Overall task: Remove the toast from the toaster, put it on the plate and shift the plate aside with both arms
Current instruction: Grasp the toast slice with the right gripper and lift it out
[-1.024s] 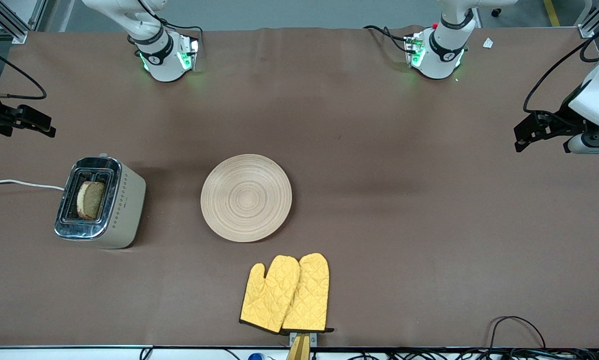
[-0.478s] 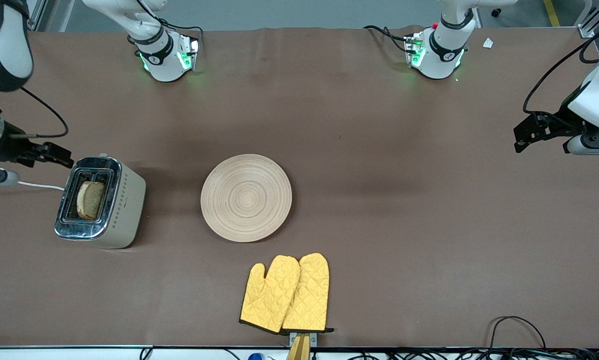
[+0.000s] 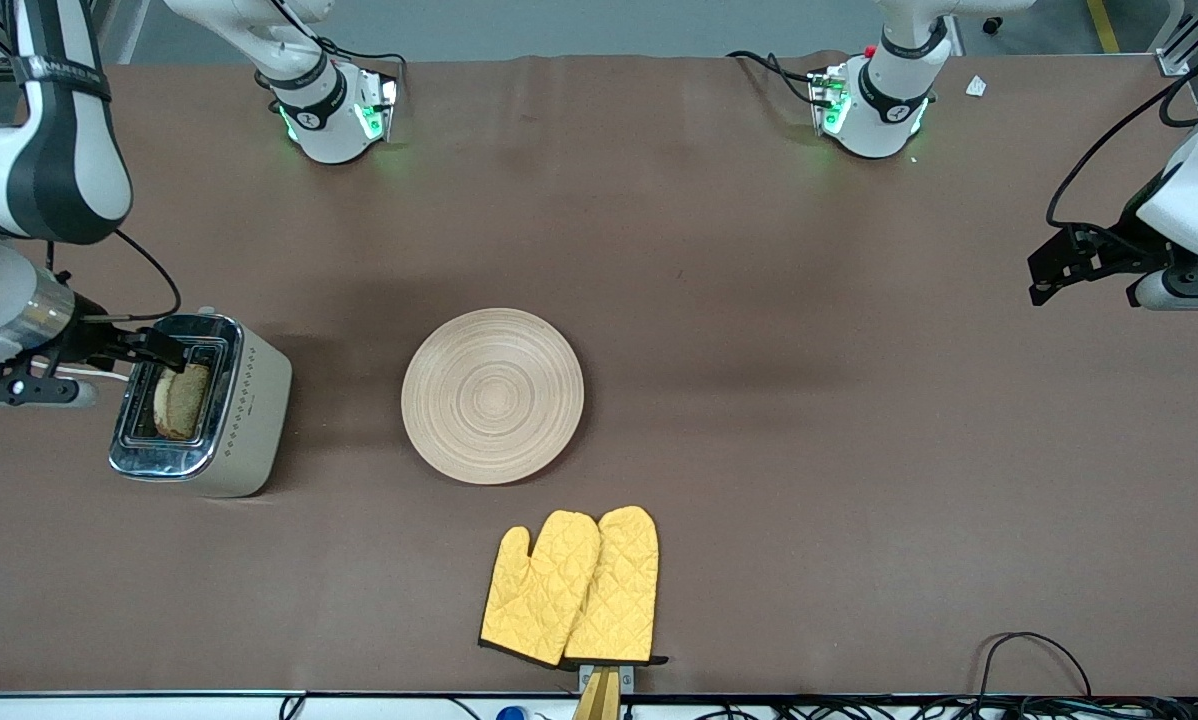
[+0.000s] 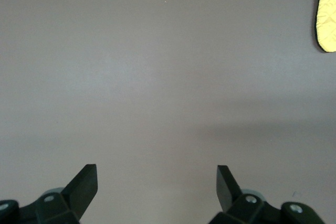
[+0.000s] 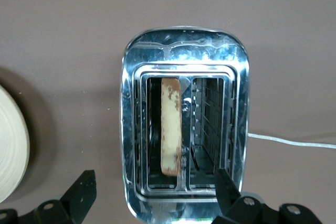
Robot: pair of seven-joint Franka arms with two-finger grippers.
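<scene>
The toast (image 3: 181, 400) stands upright in one slot of a chrome toaster (image 3: 251, 405) toward the right arm's end of the table. In the right wrist view the toast (image 5: 171, 127) shows edge-on in its slot. My right gripper (image 3: 159, 348) is open and empty over the end of the toaster farther from the front camera; in its wrist view the gripper (image 5: 153, 192) has its jaws wide apart astride the toaster (image 5: 135, 77). The round light-wood plate (image 3: 493, 395) lies bare at mid-table, and its rim shows in the right wrist view (image 5: 10, 145). My left gripper (image 3: 1037, 280) waits open over bare table (image 4: 156, 184).
Two yellow oven mitts (image 3: 571, 590) lie nearer the front camera than the plate; a corner of one shows in the left wrist view (image 4: 328, 19). The toaster's white cord (image 5: 294, 141) runs off toward the table's end. A black cable (image 3: 1034, 655) loops at the front edge.
My right arm has swung in from the table's end and carried its open gripper over the toaster. The left arm, toast and plate have not moved.
</scene>
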